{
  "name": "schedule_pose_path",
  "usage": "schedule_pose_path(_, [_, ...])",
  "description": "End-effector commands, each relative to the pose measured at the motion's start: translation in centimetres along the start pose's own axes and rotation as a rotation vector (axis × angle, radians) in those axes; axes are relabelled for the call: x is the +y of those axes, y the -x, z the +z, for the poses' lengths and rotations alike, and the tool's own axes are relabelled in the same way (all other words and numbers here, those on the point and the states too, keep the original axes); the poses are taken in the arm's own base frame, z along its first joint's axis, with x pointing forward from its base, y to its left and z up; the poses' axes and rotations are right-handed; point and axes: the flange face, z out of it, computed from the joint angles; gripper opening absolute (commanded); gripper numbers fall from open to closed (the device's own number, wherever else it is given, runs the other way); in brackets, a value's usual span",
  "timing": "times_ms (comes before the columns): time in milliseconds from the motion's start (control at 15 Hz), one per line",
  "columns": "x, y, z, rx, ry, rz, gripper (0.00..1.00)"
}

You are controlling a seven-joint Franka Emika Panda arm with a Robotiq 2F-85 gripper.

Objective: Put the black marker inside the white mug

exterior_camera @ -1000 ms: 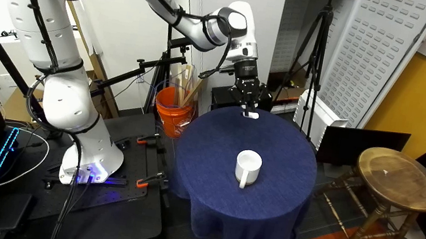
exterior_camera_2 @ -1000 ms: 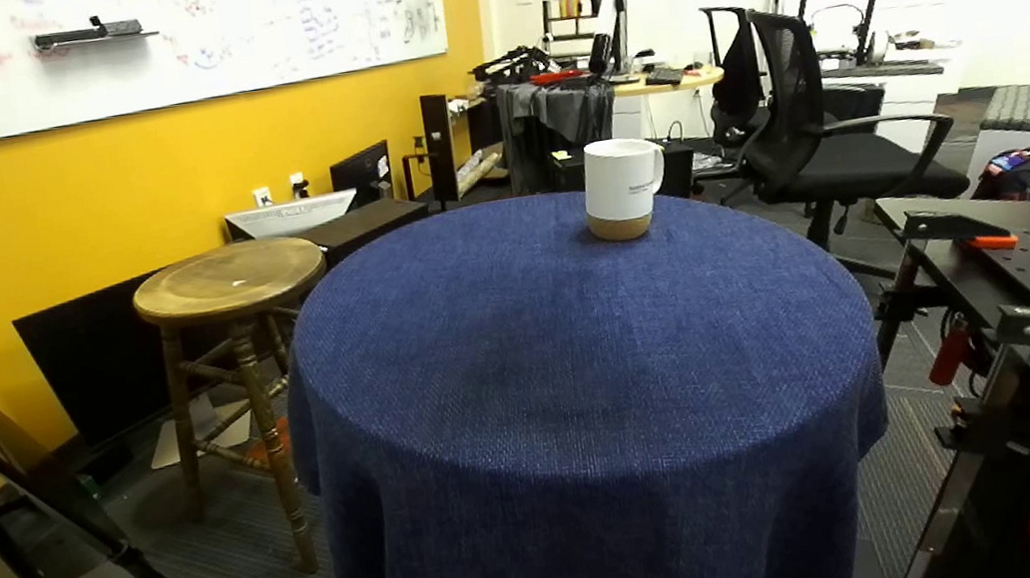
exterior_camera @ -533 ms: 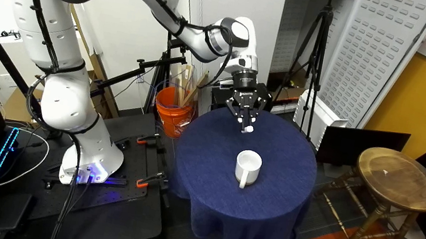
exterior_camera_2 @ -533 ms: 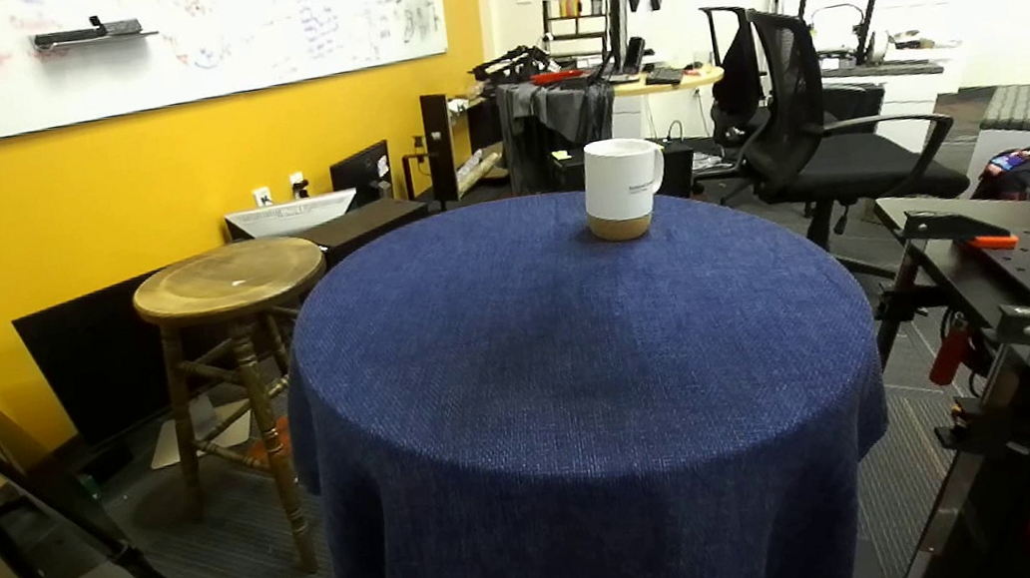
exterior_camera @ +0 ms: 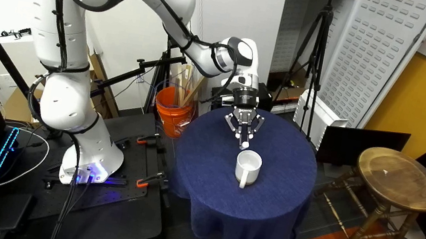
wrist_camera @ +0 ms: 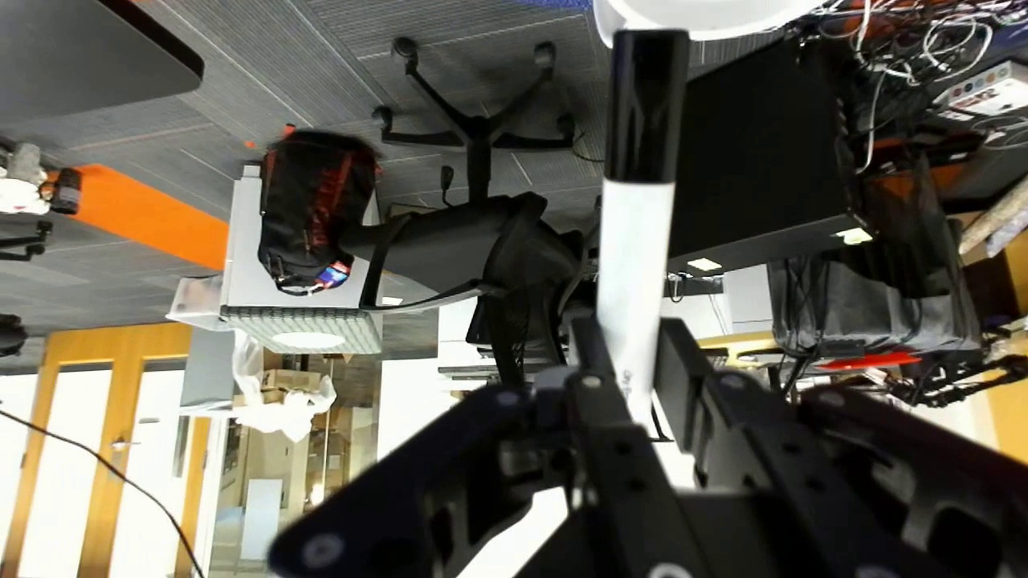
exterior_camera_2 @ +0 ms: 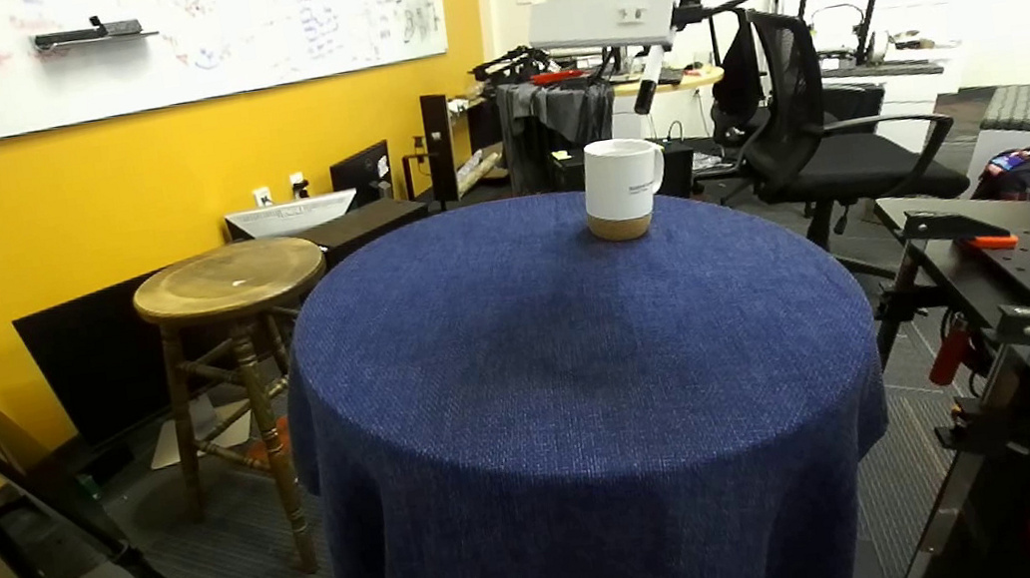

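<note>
- Draped in blue, the round table (exterior_camera_2: 523, 348) has no corners for you to go by, only its edge.
- Nearest you in the wrist view, the gripper (wrist_camera: 634, 333) has its jaws clamped on the black marker (wrist_camera: 636, 233), holding the pale barrel from both sides, with the black cap (exterior_camera_2: 646, 96) pointing away from them.
- In an exterior view that cap hangs tilted, above the level of the white mug (exterior_camera_2: 619, 189) and offset toward the robot's bench (exterior_camera: 114, 220); you cannot tell how steep the lean is, or whether the cap is truly over the opening.
- Just beyond, the mug stands upright between the table's middle and the edge nearest its handle (exterior_camera: 243, 179).
- You appear to be at the end of the carry: the marker is picked up, the insertion not yet begun.
- Next you probably need a small shift to centre the cap over the opening, some righting of the marker, then a slow descent; part the jaws only once the cap is well inside the walls. A leaning marker may catch the rim and push the mug toward that edge.
- Past the table edge, well apart from your work, stand a wooden stool (exterior_camera_2: 229, 277) and an office chair (exterior_camera_2: 793, 99).
- Farther off, behind the stool, a yellow wall (exterior_camera_2: 157, 178) carries a whiteboard (exterior_camera_2: 238, 36).
</note>
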Motion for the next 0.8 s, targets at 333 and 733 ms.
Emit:
schedule_pose_path(333, [-2.1, 1.2, 1.9, 0.106, 0.041, 0.064, 0.05])
schedule_pose_path(733, [-4.6, 2.6, 2.8, 0.135, 0.009, 0.059, 0.05])
